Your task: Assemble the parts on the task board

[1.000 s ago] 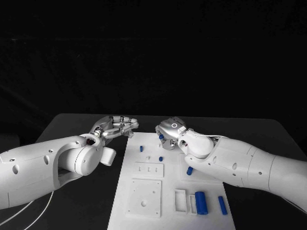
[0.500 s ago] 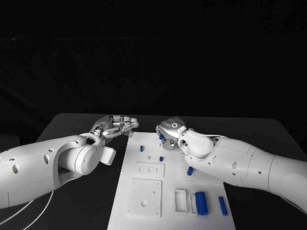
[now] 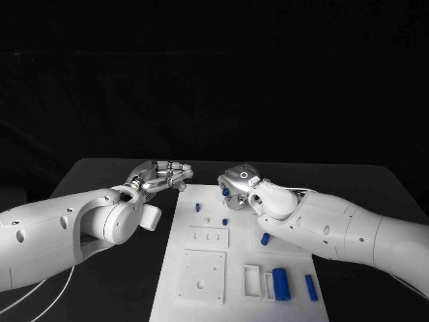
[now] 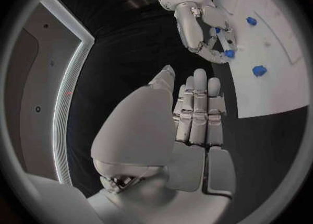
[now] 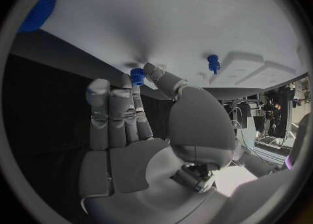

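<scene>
While at the far end of the board, fitting step in hand.
Surface point(image 3: 108, 171): black, carried the task board.
Task board point(image 3: 200, 245): white, mid-surface, lengthwise away from the robot.
Right hand point(image 3: 236, 186): over the board's far end, fingers point(image 5: 135, 96) pinching a small blue peg point(image 5: 136, 75) at the board's edge.
Left hand point(image 3: 161, 176): just beside the board's far left corner, fingers point(image 4: 199, 104) straight and pressed together, held nothing.
Loose parts: large blue cylinder point(image 3: 281, 283) and slimmer blue pin point(image 3: 311, 287) lying at the near end.
Next move, judged: peg let go and left standing at the board's far end.
</scene>
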